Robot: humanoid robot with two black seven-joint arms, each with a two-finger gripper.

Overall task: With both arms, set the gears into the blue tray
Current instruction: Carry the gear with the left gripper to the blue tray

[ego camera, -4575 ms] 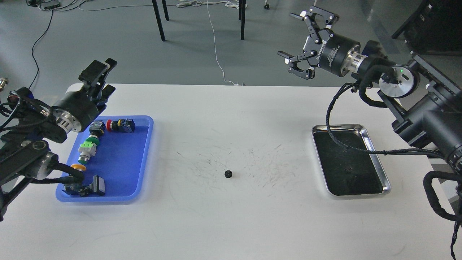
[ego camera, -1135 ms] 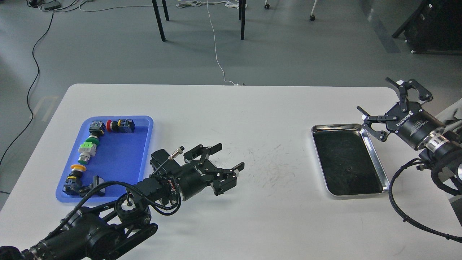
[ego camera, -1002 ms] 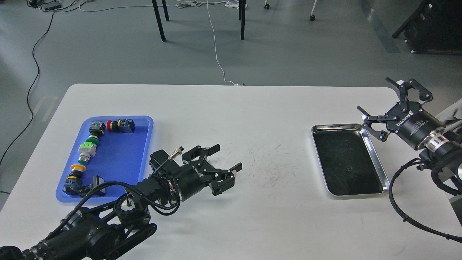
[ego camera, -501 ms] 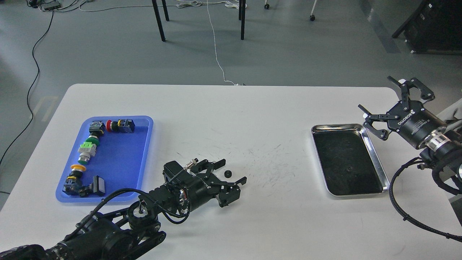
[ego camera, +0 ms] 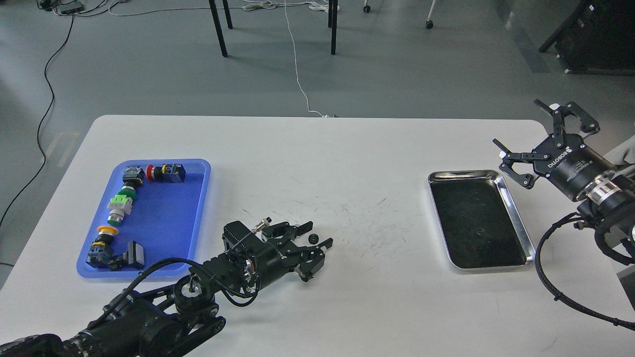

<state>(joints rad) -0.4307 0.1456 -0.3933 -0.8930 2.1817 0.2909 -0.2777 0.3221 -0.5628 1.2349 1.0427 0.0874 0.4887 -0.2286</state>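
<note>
One tiny black gear (ego camera: 313, 238) lies on the white table near the middle. My left gripper (ego camera: 320, 233) rests low at the table around it, open, with one finger behind the gear and one in front, a small gap on each side. The steel tray (ego camera: 516, 214) is empty. The blue tray (ego camera: 166, 223) sits at the left, well left of the gear. My right gripper (ego camera: 527, 130) hovers open above the table's right edge, beyond the steel tray's far right corner, holding nothing.
Several colourful push-button switches (ego camera: 121, 206) line the blue tray's left and far sides. My left arm (ego camera: 163, 317) crosses the front left of the table. Dark scuff marks (ego camera: 367, 228) spread over the table's centre. Chair legs and cables stand on the floor behind.
My left gripper's fingers have drawn closer together around the gear and the hand has moved well right, toward the table's centre. My right gripper has moved down and well to the right.
</note>
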